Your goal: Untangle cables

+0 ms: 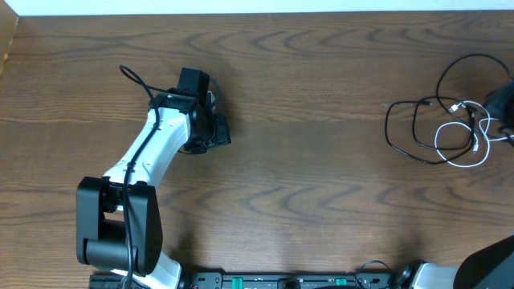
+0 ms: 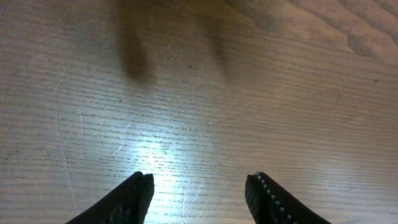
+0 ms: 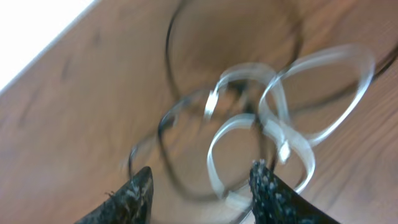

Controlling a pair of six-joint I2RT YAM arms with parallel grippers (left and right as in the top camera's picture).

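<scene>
Two end effectors are in play. The left end effector [image 2: 199, 186] hangs low over bare wood with its two fingers spread wide. Nothing is between them, and only their shadows fall on the boards ahead. The right end effector [image 3: 200, 180] is also spread wide, its two fingertips apart above the cable pile. The wrist view is smeared with blur. A white loop shows in the gap between the fingers, but it appears to lie on the wood beyond them, and no grip on it can be seen.

The wooden worktop [image 1: 321, 185] fills the overhead view. Its middle carries nothing. The left arm [image 1: 152, 148], white with black joints, reaches from the near edge up over the left half. Of the right arm [image 1: 490, 269] only a dark corner shows at the lower right, with its black head at the right edge beside the cables.

The cables lie in one loose heap at the far right of the worktop, well apart from the left end effector. There is one white cable [image 3: 283, 140], coiled in about two or three overlapping loops. The black cables [image 1: 388, 127] sweep in wider loops around and under it, with one strand arcing toward the far edge. How many black ones there are cannot be told, since the strands cross. Small pale plug tips [image 1: 456, 107] show inside the heap, too small to count with confidence.
</scene>
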